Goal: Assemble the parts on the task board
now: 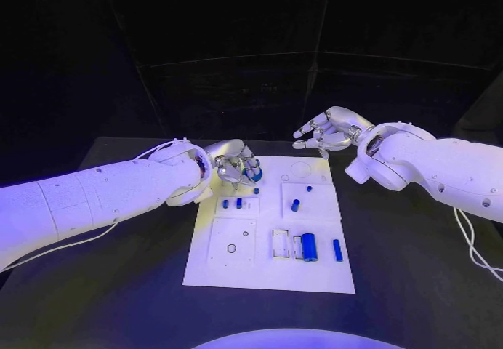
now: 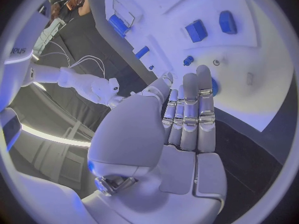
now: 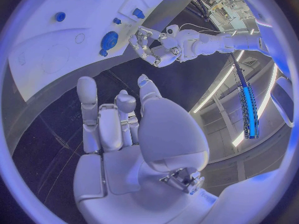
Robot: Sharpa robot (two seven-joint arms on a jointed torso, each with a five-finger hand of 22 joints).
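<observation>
Blue part (image 1: pixel 255 174) sits at the task board's (image 1: pixel 267 280) far-left corner, touching the left robot hand (image 1: pixel 235 164); grip unclear, it could slip. Right robot hand (image 1: pixel 329 132) hovers empty.

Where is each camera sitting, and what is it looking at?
Head view: sits on the robot's head, looking down at the white task board on the black table; both arms come in, with the left hand and right hand.
Left wrist view: sits behind the left hand, facing the board.
Right wrist view: sits behind the right hand, facing the board and the other hand.
All three share the board and its blue parts.
</observation>
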